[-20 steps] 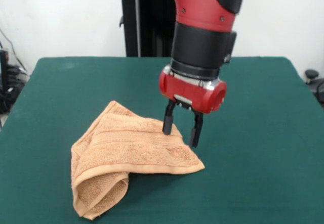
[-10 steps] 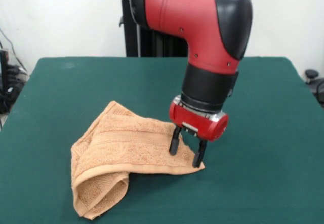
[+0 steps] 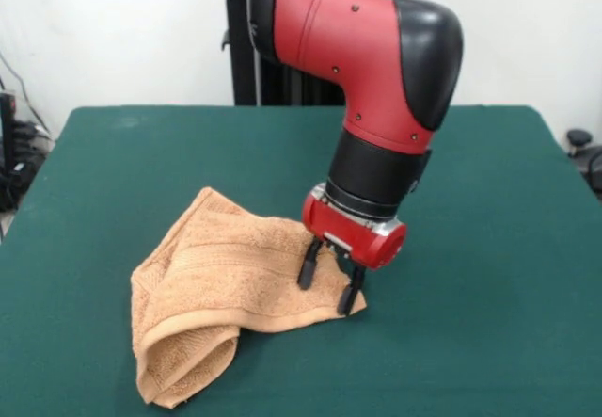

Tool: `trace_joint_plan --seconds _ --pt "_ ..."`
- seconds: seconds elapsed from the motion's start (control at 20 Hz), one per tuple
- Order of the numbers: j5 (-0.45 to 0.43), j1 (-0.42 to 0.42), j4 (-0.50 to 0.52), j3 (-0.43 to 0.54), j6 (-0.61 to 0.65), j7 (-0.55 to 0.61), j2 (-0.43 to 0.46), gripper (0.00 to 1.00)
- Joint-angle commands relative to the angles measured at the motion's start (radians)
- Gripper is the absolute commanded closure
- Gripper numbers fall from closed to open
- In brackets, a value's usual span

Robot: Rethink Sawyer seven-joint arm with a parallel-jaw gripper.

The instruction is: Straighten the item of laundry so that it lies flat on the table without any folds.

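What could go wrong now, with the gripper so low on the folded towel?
The open gripper straddles the towel's right corner; closing there may catch only the top layer, or slip off the edge. The towel lies folded over at its near-left end, so pulling this corner might drag the bundle across the table without unfolding it.

No text, label, brand, number or sign can be read anywhere in the front view: none on the red and black arm (image 3: pixel 376 78), none on the towel (image 3: pixel 221 285), and none on the green table (image 3: pixel 489 248).
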Motion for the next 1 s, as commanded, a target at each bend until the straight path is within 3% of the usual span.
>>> trace_joint_plan --seconds 0.05,0.25,0.75,1.0 --pt "0.04 -0.03 0.043 0.016 0.1 0.181 0.028 1.0" --pt "0.068 -0.048 0.072 0.086 0.134 0.207 -0.04 1.0" --pt "0.081 0.002 0.154 0.116 0.354 0.203 -0.257 1.0" --pt "0.084 0.006 0.174 0.138 0.369 0.201 -0.282 1.0"
